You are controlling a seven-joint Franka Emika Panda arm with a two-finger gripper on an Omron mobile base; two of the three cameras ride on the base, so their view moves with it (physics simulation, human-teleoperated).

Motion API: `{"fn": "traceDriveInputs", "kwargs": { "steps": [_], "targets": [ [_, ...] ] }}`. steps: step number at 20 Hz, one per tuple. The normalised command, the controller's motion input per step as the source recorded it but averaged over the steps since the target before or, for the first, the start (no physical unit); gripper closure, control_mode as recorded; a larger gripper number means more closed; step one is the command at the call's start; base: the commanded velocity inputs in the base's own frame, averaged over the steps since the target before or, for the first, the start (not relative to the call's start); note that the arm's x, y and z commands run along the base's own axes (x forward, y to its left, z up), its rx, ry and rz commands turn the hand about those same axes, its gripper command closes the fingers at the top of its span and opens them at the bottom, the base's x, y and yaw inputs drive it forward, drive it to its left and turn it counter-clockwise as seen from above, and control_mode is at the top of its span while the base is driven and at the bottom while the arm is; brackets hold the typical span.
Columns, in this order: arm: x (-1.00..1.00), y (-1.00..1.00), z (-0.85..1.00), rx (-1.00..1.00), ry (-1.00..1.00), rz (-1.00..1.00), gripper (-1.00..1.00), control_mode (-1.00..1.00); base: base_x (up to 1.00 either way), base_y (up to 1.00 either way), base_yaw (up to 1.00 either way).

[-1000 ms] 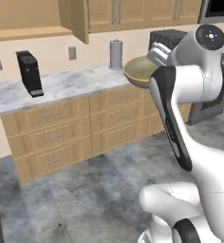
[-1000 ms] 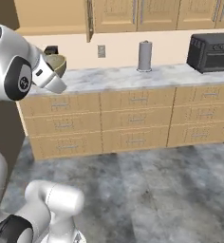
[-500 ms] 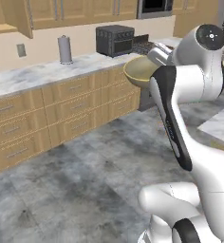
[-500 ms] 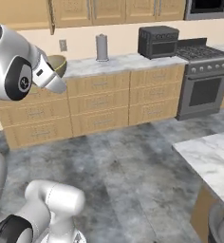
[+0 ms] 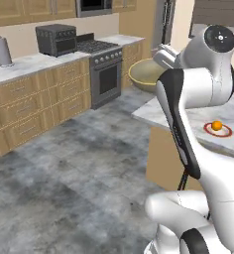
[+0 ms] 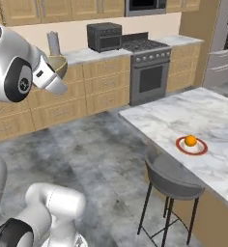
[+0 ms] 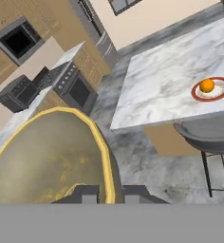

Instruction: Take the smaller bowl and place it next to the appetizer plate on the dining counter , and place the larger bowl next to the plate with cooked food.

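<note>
Olive-tan bowl rides high at the end of the arm in the left base view, carried at about shoulder level, I judge so it clears the edge of the marble counter on approach. The gripper sits at the bowl's far rim, mostly masked by the arm. Beyond, the small red-rimmed plate with the orange ball rests on the marble, well apart from the bowl. That plate marks the drop spot.

Right base view: bowl peeks out behind the wrist at upper left, roughly level, opening up. Counter runs along the right side; plate sits near its front edge, above a grey stool. The bare marble on either side of the plate looks like enough room to set the bowl down beside it.

Hand view: bowl bulks in the lower left, its pale rim passing between the two dark fingertips, one inside the wall, one outside. Fingers are pinched tight on that rim, a grip that leaves the bowl's base free for setting down. Counter and plate lie ahead, upper right.

My read: transport step, the bowl not yet over the counter.
</note>
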Motion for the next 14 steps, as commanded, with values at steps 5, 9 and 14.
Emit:
{"fn": "traceDriveInputs", "kwargs": {
  "steps": [5, 9, 14],
  "targets": [
    [0.0, 0.0, 0.0, 0.0, 0.0, 0.0, 1.0, 1.0, -0.39, -0.45, -0.42],
    [0.0, 0.0, 0.0, 0.0, 0.0, 0.0, 1.0, 1.0, 0.0, -0.06, -0.44],
    [0.0, 0.0, 0.0, 0.0, 0.0, 0.0, 1.0, 1.0, 0.0, 0.0, -0.45]
  ]
}}
